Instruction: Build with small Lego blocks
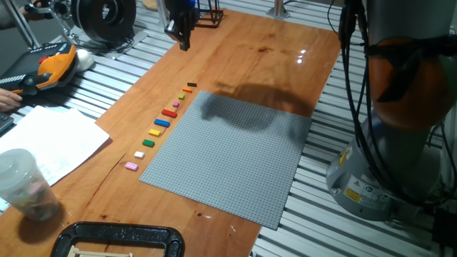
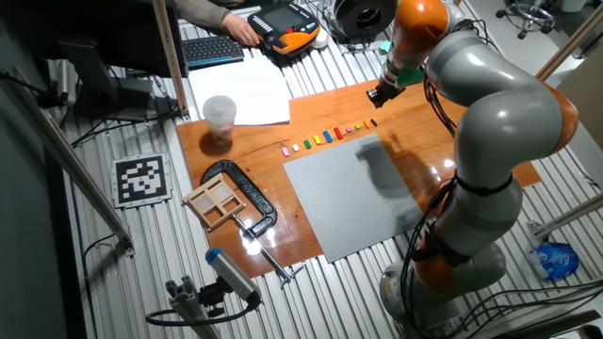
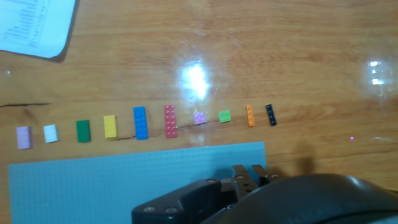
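One fixed view: we sit low and near the table's end, facing along the wooden table [image 1: 235,43].
Other fixed view: we look down from high and farther off, across the table.
Hand view: we look straight down from above.
Shared: all three show the brick row [image 3: 143,122] beside the grey baseplate [image 1: 228,160].

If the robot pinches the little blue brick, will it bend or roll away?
Probably neither. The blue brick looks like hard, flat plastic lying flush on the wooden table, so it should stay stiff. It seems tiny and light, so a nudge might slide it.
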Available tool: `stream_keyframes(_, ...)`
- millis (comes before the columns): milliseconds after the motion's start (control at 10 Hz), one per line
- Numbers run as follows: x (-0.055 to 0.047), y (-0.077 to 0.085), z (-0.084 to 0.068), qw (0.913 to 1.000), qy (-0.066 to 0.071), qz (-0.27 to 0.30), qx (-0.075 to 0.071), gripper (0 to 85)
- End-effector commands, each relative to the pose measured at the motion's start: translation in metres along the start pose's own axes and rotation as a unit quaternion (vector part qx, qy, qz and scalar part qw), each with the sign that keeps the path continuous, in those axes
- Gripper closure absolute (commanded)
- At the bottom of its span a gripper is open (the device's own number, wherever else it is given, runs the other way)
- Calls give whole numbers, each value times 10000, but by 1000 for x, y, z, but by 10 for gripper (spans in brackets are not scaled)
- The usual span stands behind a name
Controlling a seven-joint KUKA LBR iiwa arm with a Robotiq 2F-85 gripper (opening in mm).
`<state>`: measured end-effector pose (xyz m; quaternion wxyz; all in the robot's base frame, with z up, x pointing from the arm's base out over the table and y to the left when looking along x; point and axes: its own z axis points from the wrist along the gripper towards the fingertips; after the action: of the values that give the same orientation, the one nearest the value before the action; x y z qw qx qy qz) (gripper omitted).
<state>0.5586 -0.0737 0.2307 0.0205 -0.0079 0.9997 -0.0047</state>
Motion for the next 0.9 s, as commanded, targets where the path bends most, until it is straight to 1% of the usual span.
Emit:
stream_keyframes(0,0,-2,3,10000,-42,-24,1,680)
stream_keyframes(200,0,-3,4,9999,-80,-86,9,680)
stream_keyframes(300,-1,-2,2,9999,-80,-87,25,680)
stream_keyframes(400,-1,-3,0,9999,-87,-74,71,680)
stream_keyframes(500,-1,-5,-2,9999,-71,-67,93,680)
stream_keyframes(700,0,-8,2,9999,-10,-58,84,680)
stream_keyframes(800,-1,-9,1,9999,-10,-44,107,680)
